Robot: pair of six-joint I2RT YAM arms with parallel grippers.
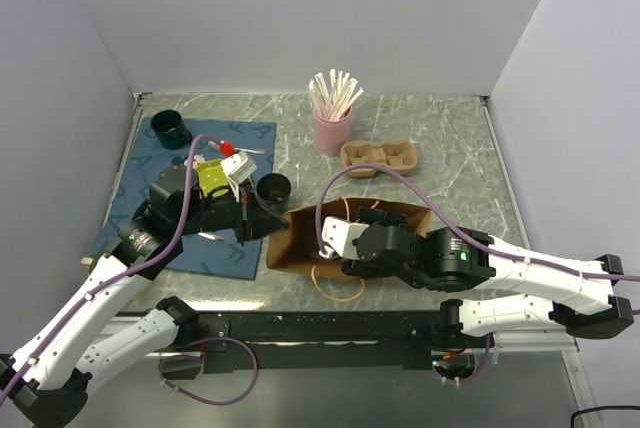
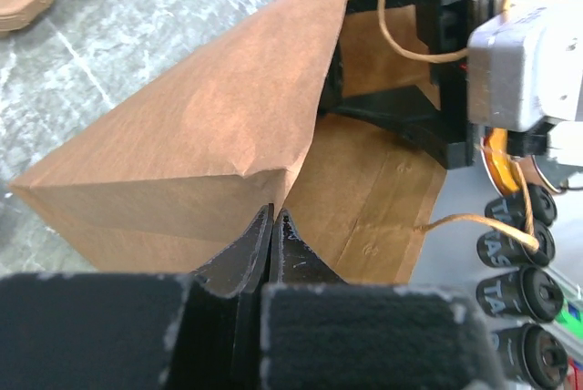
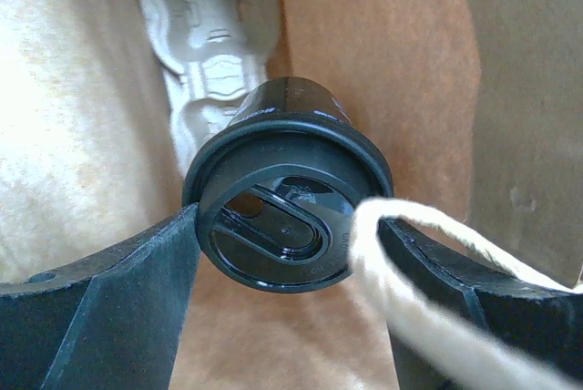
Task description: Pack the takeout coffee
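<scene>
A brown paper bag (image 1: 395, 216) stands upright in the middle of the table, mouth up. My left gripper (image 2: 273, 219) is shut on the bag's upper rim (image 2: 264, 171) and holds the mouth open. My right gripper (image 3: 291, 244) reaches inside the bag. It is shut on a black lidded coffee cup (image 3: 287, 194), with one finger on each side of the lid. The cup's base is held above a white pulp carrier (image 3: 205, 35) deep in the bag. The bag's string handle (image 3: 428, 262) drapes across the right finger.
An open black cup (image 1: 273, 188) and a dark cup (image 1: 170, 128) stand on a blue mat (image 1: 140, 188) at the left. A pink cup of wooden stirrers (image 1: 332, 128) and a brown cup carrier (image 1: 380, 158) stand behind the bag. The walls are close on both sides.
</scene>
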